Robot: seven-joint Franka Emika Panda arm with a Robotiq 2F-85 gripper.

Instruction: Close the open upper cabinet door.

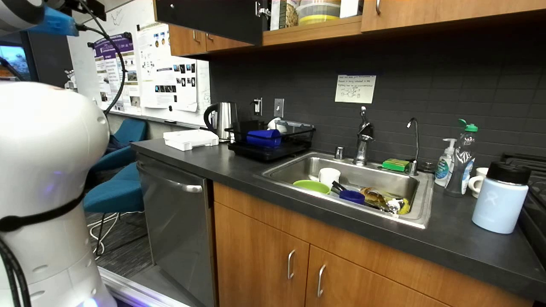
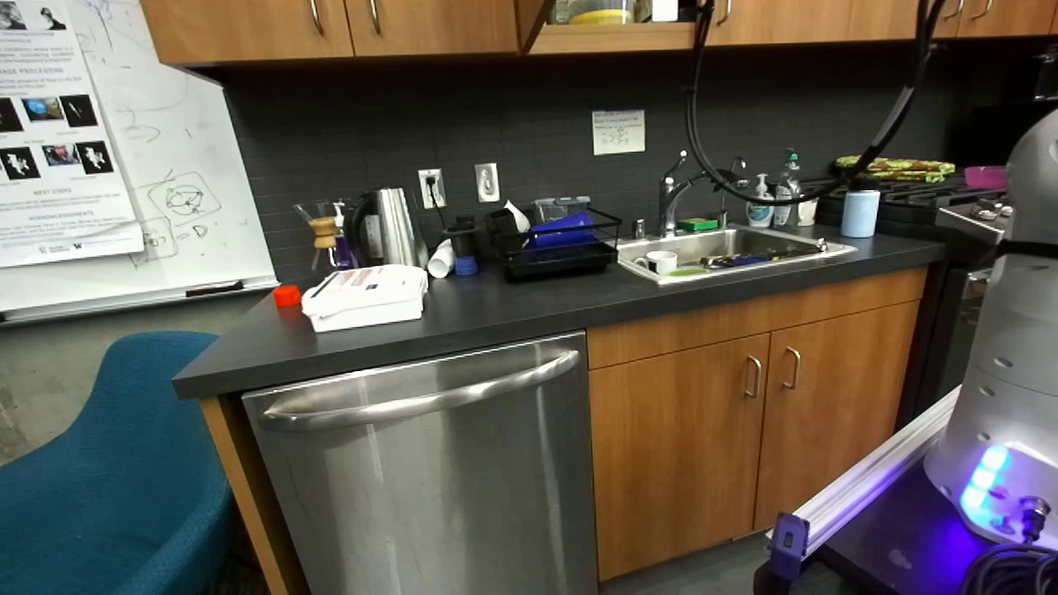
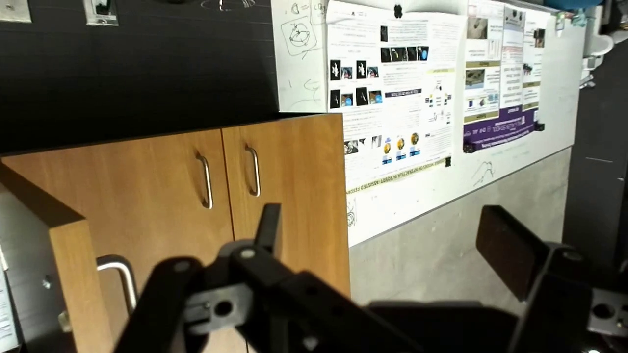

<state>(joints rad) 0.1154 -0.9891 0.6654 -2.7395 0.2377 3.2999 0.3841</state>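
Observation:
The upper cabinet door (image 1: 209,19) stands wide open in an exterior view, its dark inner face showing and its hinge at the shelf's left end. In an exterior view a narrow brown strip of it (image 2: 533,23) shows at the top edge. In the wrist view, which looks upside down, the door's brown edge (image 3: 81,279) and silver bar handle (image 3: 122,279) are at the lower left. My gripper (image 3: 387,235) is open and empty. Its left finger appears to the right of the handle, with no contact visible. The gripper is partly visible at the top left of one exterior view.
Closed upper doors with handles (image 3: 206,181) lie behind the open door. The opened cabinet holds food containers (image 1: 318,13). Below are a counter with a dish rack (image 1: 273,145), kettle (image 1: 226,121), sink (image 1: 420,213) and blue bottle (image 1: 501,204). Arm cables (image 2: 694,124) hang before the cabinets.

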